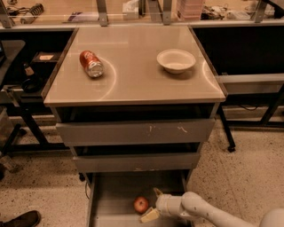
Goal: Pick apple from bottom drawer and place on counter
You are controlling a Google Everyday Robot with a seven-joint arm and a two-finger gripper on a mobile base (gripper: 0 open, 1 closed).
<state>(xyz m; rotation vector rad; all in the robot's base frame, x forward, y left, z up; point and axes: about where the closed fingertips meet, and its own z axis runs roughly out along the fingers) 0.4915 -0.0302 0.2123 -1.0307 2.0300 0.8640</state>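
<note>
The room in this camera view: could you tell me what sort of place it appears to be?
Probably a robotics lab or workshop: a grey drawer cabinet with a counter, cluttered benches behind, speckled floor. The gripper reaches into the bottom drawer beside the apple.

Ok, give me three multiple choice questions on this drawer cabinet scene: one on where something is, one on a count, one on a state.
1. Where is the apple?
A. on the counter
B. in the bottom drawer
C. in the bowl

2. How many things sit on the counter?
A. one
B. two
C. four

3. How does the soda can stand?
A. upright
B. on its side
C. inside the bowl

Answers: 1 B, it rests on the bottom drawer floor, the gripper just right of it. 2 B, only the can and the white bowl. 3 B, its metal end faces the camera.
</note>
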